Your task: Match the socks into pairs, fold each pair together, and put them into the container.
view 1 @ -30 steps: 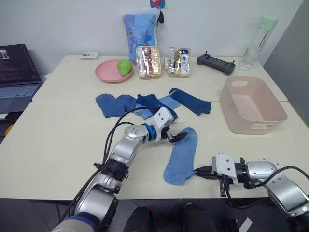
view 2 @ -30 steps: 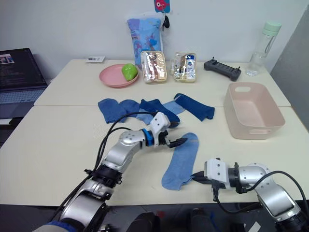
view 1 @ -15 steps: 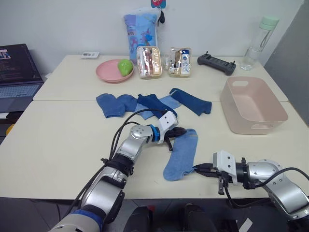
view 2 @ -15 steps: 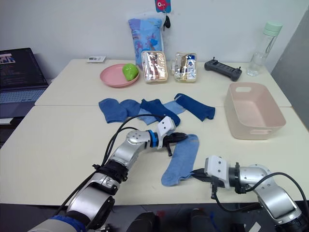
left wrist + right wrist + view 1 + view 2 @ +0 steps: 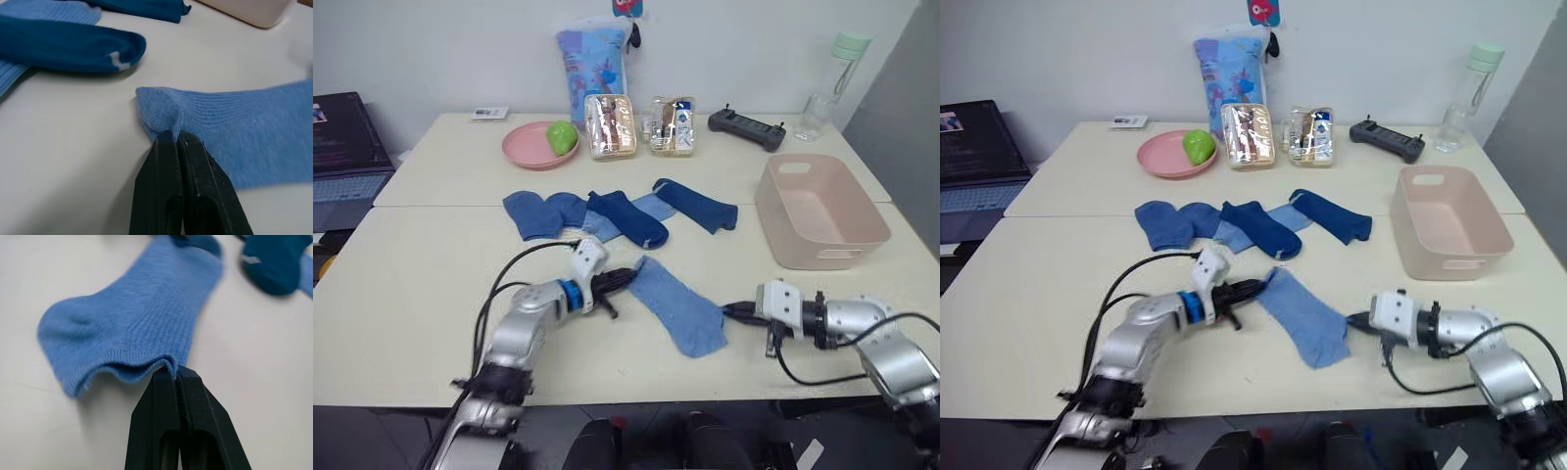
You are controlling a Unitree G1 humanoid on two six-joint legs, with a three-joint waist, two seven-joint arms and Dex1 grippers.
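A light blue sock [image 5: 677,305] lies stretched flat on the table between my two grippers. My left gripper [image 5: 625,277] is shut on its upper left end, where the left wrist view shows the fingertips [image 5: 175,139] pinching the knit edge. My right gripper [image 5: 729,311] is shut on its lower right end, with the hem bunched at the fingertips [image 5: 173,374]. Several more socks [image 5: 617,211], from mid blue to dark navy, lie overlapping in a row behind. The pink-beige container [image 5: 822,257] stands to the right with nothing in it.
Along the back stand a pink plate [image 5: 514,149] holding a green fruit, a tall patterned bag [image 5: 592,59], two snack packs [image 5: 612,125], a black controller [image 5: 747,127] and a clear bottle [image 5: 827,88]. A laptop [image 5: 347,147] sits at far left.
My left gripper has shut on the sock's upper end and drawn back left. The sock has swung from leaning right to lying slanted and taut between both grippers. The view shifted slightly.
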